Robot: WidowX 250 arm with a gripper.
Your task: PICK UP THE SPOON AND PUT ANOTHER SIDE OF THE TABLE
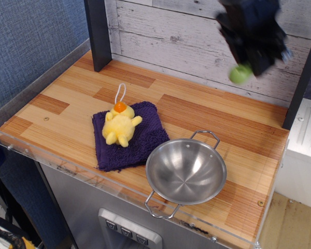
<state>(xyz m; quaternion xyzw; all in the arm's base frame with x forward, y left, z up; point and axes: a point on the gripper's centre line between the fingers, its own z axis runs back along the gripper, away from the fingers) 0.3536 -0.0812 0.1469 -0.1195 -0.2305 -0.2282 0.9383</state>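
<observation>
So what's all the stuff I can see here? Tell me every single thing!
Spoon: one, green handle end showing, held up in the air at the back right.
Duck toy: one, yellow, lying on the cloth.
Cloth: one, purple, middle of the table.
Bowl: one, shiny steel, front right, empty.
Table: one, wooden strips.
Posts: two, dark, back left and back right.
Pincer: one, black, blurred, holding the spoon.
</observation>
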